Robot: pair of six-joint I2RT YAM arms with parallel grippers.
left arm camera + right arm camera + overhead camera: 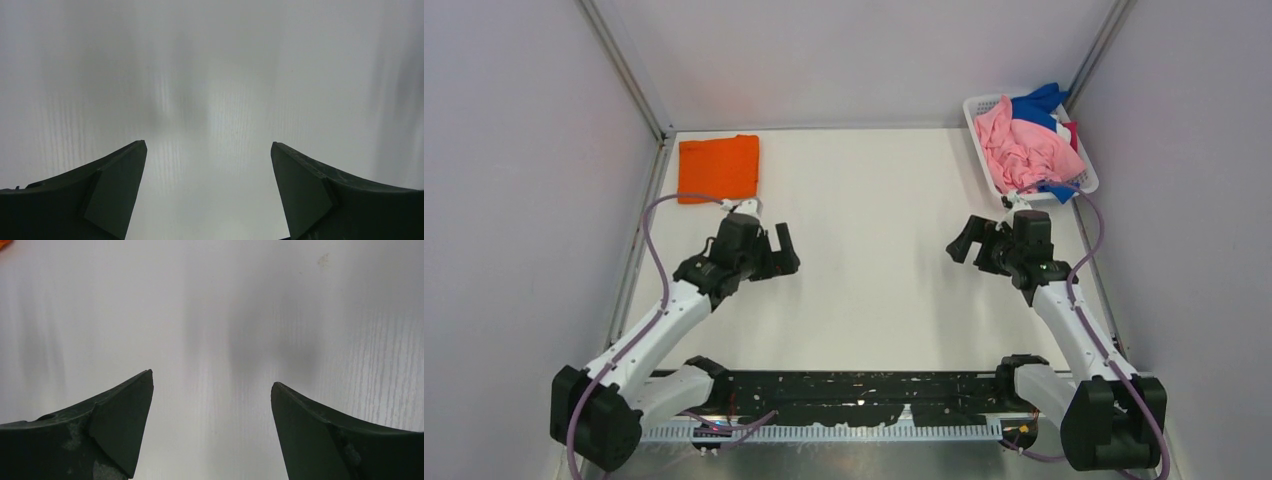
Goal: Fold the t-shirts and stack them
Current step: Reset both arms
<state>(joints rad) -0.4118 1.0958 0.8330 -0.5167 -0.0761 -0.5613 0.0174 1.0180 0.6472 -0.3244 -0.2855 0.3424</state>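
Orange t-shirt point(718, 168) is seen folded into a tidy rectangle, laid flat at the far left corner of the surface point(874, 300). Nothing is stacked on it.

The other t-shirts are bunched up in the white basket point(980, 108) at the far right corner. The pink t-shirt point(1024, 150) is crumpled on top and takes up most of the room. The blue t-shirt point(1039, 102) is poking out at the far end, and a bit of the magenta t-shirt point(1072, 133) can be made out along the right rim.

Left tool point(209, 146) is spread wide and nothing is gripped. Only bare surface is seen between its fingers point(115, 190) in the wrist view. It's held on the near side of the orange t-shirt, close to it but apart.

Right tool point(212, 377) is likewise released and empty, held by the right edge just on the near side of the basket. Both tools are turned in toward the middle of the surface.

A tiny sliver of orange is caught in the top left corner of the right wrist view. Neither tool is touching the surface.
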